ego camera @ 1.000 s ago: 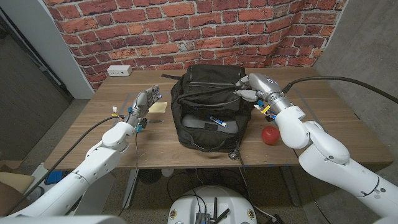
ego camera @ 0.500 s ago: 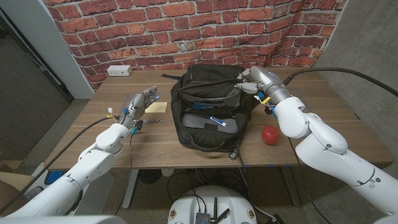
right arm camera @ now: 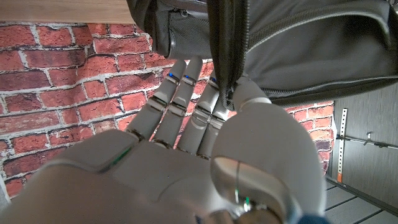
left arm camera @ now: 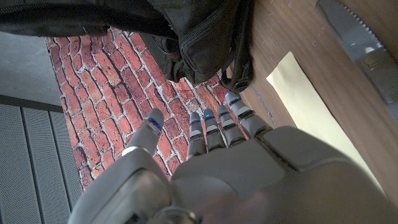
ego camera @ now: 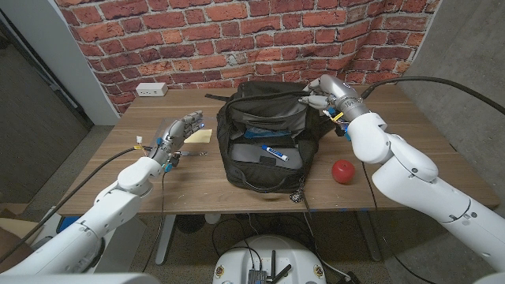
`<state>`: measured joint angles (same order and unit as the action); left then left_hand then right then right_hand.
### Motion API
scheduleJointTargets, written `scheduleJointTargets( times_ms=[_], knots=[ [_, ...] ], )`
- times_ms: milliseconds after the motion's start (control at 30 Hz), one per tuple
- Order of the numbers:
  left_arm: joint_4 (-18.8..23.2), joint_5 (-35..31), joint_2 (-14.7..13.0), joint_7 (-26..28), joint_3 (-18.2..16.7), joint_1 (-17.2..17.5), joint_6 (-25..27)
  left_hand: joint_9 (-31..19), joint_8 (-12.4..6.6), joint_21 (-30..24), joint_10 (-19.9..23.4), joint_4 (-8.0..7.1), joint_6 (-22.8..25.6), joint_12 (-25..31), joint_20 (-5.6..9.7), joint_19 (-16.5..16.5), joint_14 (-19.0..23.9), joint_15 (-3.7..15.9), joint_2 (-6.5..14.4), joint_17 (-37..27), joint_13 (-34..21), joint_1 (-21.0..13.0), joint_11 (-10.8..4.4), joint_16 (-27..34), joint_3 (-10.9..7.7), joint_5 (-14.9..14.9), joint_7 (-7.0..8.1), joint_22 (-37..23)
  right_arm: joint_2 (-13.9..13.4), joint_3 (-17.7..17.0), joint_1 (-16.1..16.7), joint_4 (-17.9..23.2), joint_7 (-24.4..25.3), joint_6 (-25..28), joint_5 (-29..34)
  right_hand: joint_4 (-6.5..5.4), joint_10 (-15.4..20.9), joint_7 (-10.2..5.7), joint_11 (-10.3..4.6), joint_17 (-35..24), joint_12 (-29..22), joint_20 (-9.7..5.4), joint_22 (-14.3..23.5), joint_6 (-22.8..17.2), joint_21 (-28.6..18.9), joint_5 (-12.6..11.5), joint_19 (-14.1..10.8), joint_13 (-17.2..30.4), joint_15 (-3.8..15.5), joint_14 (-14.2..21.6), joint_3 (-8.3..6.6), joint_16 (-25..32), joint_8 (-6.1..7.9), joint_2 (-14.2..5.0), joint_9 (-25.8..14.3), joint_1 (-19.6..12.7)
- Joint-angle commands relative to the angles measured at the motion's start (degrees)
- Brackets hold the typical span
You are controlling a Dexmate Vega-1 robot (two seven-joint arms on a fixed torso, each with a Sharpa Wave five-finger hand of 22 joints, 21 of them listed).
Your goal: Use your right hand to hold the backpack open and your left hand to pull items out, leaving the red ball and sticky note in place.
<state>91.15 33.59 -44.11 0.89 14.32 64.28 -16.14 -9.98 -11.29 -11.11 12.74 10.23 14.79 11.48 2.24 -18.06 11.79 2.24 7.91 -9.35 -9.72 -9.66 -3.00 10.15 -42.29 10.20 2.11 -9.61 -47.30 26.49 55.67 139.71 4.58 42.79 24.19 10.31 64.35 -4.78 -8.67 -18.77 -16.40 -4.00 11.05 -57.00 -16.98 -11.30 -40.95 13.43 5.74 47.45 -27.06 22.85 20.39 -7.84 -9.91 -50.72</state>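
The black backpack (ego camera: pixel 260 134) stands mid-table with its front pocket open. Inside lie a blue-and-white pen (ego camera: pixel 274 151) and a grey flat item (ego camera: pixel 251 158). My right hand (ego camera: pixel 321 95) grips the backpack's top edge at its far right corner; the right wrist view shows the right hand (right arm camera: pixel 186 155) pinching a black strap (right arm camera: pixel 225 56) of the backpack (right arm camera: pixel 305 43) between thumb and fingers. My left hand (ego camera: pixel 180 132) hovers left of the backpack with its fingers apart, holding nothing. The yellow sticky note (ego camera: pixel 200 136) lies just beyond the left hand (left arm camera: pixel 230 162), seen also as the sticky note (left arm camera: pixel 311 106). The red ball (ego camera: pixel 342 170) sits right of the backpack.
A serrated knife (left arm camera: pixel 357 40) lies on the table near the sticky note, a thin dark shape (ego camera: pixel 192 153) in the head view. A white outlet box (ego camera: pixel 150 89) sits at the far left by the brick wall. The table's front edge (ego camera: pixel 237 211) runs close below the backpack.
My right hand has drawn the backpack's top edge back towards the wall, and the pocket gapes wider. The left hand has barely moved.
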Motion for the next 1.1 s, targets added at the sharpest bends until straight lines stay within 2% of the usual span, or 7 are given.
scheduleJointTargets(
  times_ms=[33,200,400,733,867,1100],
  knots=[
    [1.4,-1.7,-2.2,-1.5,0.2,0.9,-0.7,-0.1,-0.51,-0.2,1.3,0.61,1.6,0.3,2.9,-1.1,0.9,1.75,-0.4,0.0,-0.3,-1.6,-0.31,0.2,-0.35,0.5,0.28,0.0,0.4,2.0,-4.5,-1.1,1.2,2.7,-3.5,-0.14,0.7,-0.95,-0.06,-0.1,-0.3,-7.64,0.3,-2.0,-0.5,-0.4,-0.7,0.1,7.91,0.7,-0.29,0.0,0.12,-0.96,-1.0,-1.9],
    [3.7,-3.0,-4.4,-1.7,-0.1,1.6,0.4,-0.1,-0.56,-0.2,2.0,0.9,2.4,0.3,3.11,-1.5,1.7,1.97,-0.9,0.0,-0.3,-2.9,-0.63,0.3,-0.54,0.6,0.55,0.0,0.3,3.3,-6.4,-1.5,1.9,3.6,-4.0,-0.1,0.7,-0.89,-0.04,-0.2,-0.3,-7.64,0.3,-2.0,-0.6,-0.4,-0.9,0.1,7.96,0.9,-0.26,0.0,0.01,-0.93,-1.0,-2.1],
    [5.9,-3.7,-5.6,-0.5,-1.2,3.5,0.3,-0.1,-0.72,-0.2,2.8,1.11,3.4,0.3,3.19,-2.2,2.5,2.33,-1.6,0.0,-0.3,-4.7,-0.83,0.3,-0.67,0.8,0.7,0.1,0.7,4.7,-8.3,-2.3,2.7,4.6,-4.7,-0.21,0.7,-0.83,0.12,-0.3,-0.2,-7.63,0.3,-2.0,-0.7,-0.5,-1.0,0.2,7.79,1.1,-0.15,-0.1,-0.12,-0.87,-1.0,-2.1],
    [10.0,-5.9,-8.2,2.6,-4.7,8.8,-0.1,-0.1,-0.89,-0.3,4.3,1.07,5.1,0.4,3.42,-3.5,3.9,2.96,-2.9,0.0,-0.3,-7.4,-1.5,0.4,-0.51,0.8,0.78,0.0,1.0,5.8,-10.7,-3.4,3.9,5.8,-6.2,-0.29,0.9,-0.52,0.14,-0.4,-0.2,-7.64,0.3,-2.2,-1.0,-0.6,-1.3,0.3,7.8,1.5,0.0,-0.2,-0.34,-0.8,-1.0,-2.3],
    [11.1,-7.3,-9.1,3.4,-6.1,10.3,-0.3,-0.2,-1.25,-0.4,5.7,1.03,7.5,0.3,3.58,-4.8,5.4,3.42,-3.8,0.0,-0.3,-9.8,-2.0,0.4,-0.19,0.8,1.28,0.0,1.2,6.0,-11.4,-3.9,4.3,5.9,-7.1,-0.27,0.9,-0.47,0.24,-0.4,-0.1,-7.64,0.3,-2.2,-1.1,-0.6,-1.4,0.3,7.84,1.6,0.02,-0.2,-0.43,-0.79,-1.1,-2.4],
    [13.3,-9.3,-9.8,4.3,-8.0,12.9,-0.6,-0.2,-1.39,-0.4,6.9,1.09,9.2,0.4,3.83,-5.9,6.7,4.23,-5.1,0.0,-0.4,-11.8,-2.54,0.4,0.33,0.8,2.03,0.0,1.7,7.0,-12.7,-4.9,5.1,6.4,-8.1,-0.31,1.0,-0.27,0.57,-0.4,-0.1,-7.64,0.3,-2.4,-1.3,-0.7,-1.5,0.4,7.8,1.8,0.09,-0.3,-0.57,-0.78,-1.1,-2.6]
  ],
)
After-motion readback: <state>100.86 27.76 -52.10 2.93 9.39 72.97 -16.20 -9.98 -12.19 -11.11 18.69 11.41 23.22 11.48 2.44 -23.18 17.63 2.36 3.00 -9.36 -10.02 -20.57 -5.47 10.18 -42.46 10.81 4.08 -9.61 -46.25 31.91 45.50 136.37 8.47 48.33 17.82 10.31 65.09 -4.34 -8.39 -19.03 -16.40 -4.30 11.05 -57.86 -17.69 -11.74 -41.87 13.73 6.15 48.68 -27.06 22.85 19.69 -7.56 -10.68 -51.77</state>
